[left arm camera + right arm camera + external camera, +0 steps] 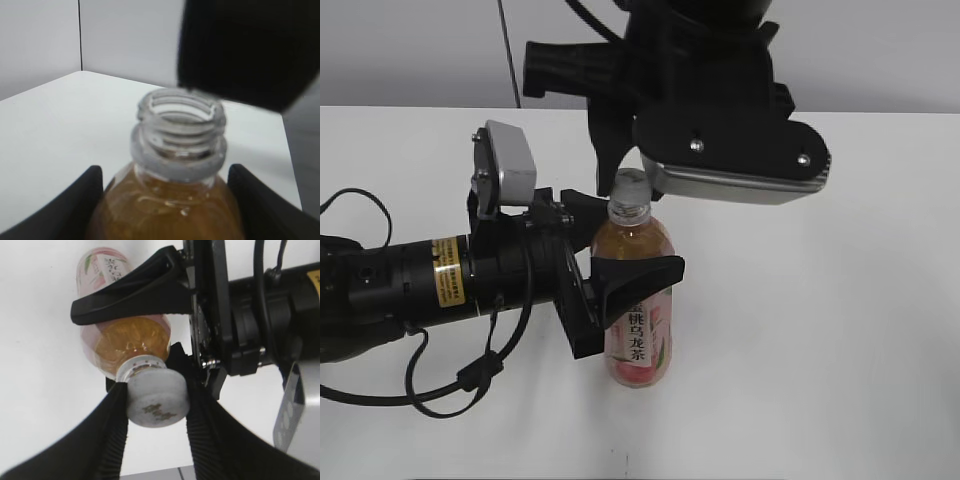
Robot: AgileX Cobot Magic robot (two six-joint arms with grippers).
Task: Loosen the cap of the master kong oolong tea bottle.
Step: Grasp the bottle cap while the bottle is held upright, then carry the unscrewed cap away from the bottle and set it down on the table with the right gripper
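Observation:
The master kong oolong tea bottle [640,250] stands upright on the white table, amber tea inside and a pink peach label low down. My left gripper [615,245] is shut on its shoulder, one black finger on each side [165,210]. In the left wrist view the bottle's neck [177,135] is bare, with open mouth and threads showing. My right gripper [157,407] comes from above and is shut on the white cap [157,400], held just off the neck. In the exterior view the cap [629,184] sits right at the bottle top under the right gripper [625,178].
The white table [840,330] spreads around the bottle. The left arm and its cables [410,280] lie across the table's left side. The right arm's wrist camera housing [735,160] hangs over the bottle. A grey wall [420,50] runs along the back.

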